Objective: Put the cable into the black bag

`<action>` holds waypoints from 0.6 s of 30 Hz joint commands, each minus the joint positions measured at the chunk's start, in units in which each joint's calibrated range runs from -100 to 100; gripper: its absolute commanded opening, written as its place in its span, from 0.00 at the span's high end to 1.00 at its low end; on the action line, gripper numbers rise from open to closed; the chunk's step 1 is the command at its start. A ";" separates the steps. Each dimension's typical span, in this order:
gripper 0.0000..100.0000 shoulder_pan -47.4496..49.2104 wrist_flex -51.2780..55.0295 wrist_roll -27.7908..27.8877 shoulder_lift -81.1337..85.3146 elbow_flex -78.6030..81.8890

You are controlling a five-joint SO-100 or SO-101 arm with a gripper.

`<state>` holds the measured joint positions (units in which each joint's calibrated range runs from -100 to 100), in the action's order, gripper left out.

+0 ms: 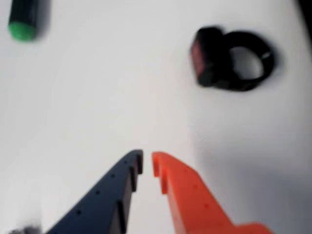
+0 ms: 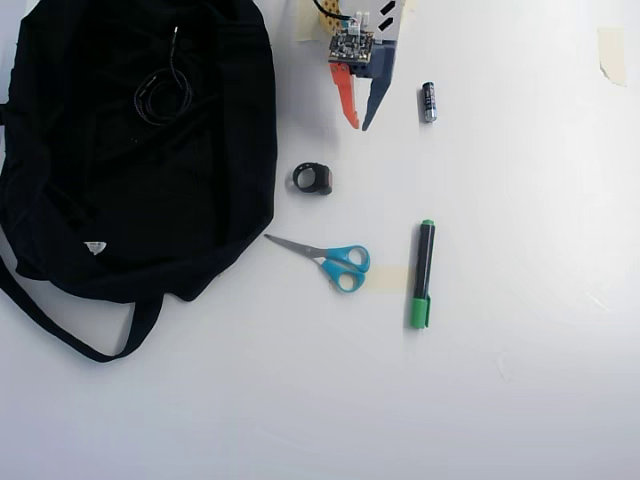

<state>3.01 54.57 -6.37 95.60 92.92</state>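
— What do you count on the worktop (image 2: 520, 400)?

— One black bag (image 2: 100, 220), lying at the left of the overhead view, with its thin strap looping out below it. One cable (image 2: 162, 95), coiled in a small loop on top of the bag's upper part, its straight plug end pointing up. One small black ring-shaped clip (image 2: 313, 179) just right of the bag. One pair of scissors (image 2: 325, 259) with blue handles below the clip. One marker (image 2: 422, 273) with a green cap, right of the scissors. One battery (image 2: 429, 102) near the top.

— And your hand?

— My hand (image 2: 358, 125) sits at the top of the overhead view, between the bag and the battery, fingers pointing down toward the clip. One finger is orange, one dark blue. In the wrist view the tips (image 1: 147, 163) stand only a narrow gap apart, nearly closed, and I hold nothing between them. The clip (image 1: 231, 59) shows blurred ahead of me, the marker's green end (image 1: 22, 30) at the upper left.
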 commanded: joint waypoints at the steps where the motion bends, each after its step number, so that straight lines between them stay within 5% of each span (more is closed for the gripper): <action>1: 0.98 0.13 4.34 0.19 4.15 2.76; 9: 0.98 3.64 19.33 0.19 4.07 2.94; 18: 0.98 3.87 19.16 0.08 4.07 4.56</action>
<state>6.54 70.97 -6.32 98.75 95.60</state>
